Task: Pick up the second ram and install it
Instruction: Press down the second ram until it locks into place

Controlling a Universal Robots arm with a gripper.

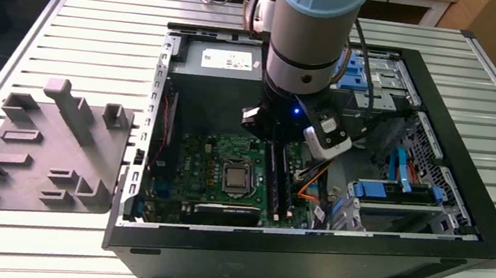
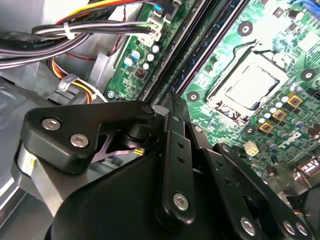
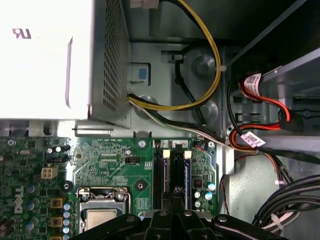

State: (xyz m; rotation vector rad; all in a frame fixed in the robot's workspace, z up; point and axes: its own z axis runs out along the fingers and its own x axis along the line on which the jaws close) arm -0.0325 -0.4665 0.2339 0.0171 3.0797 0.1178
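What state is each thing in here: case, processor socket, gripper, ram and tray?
Black metal computer case: on its side, side panel off.
Square metal processor socket: frame closed, chip bare, no cooler.
Black gripper: down at the memory slots.
Second ram, slim dark stick: along the slots under the gripper; seating cannot be told.
Grey moulded plastic tray: flat on the slatted table, beside the case.

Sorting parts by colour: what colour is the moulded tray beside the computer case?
Grey tray, clearest in the exterior view.
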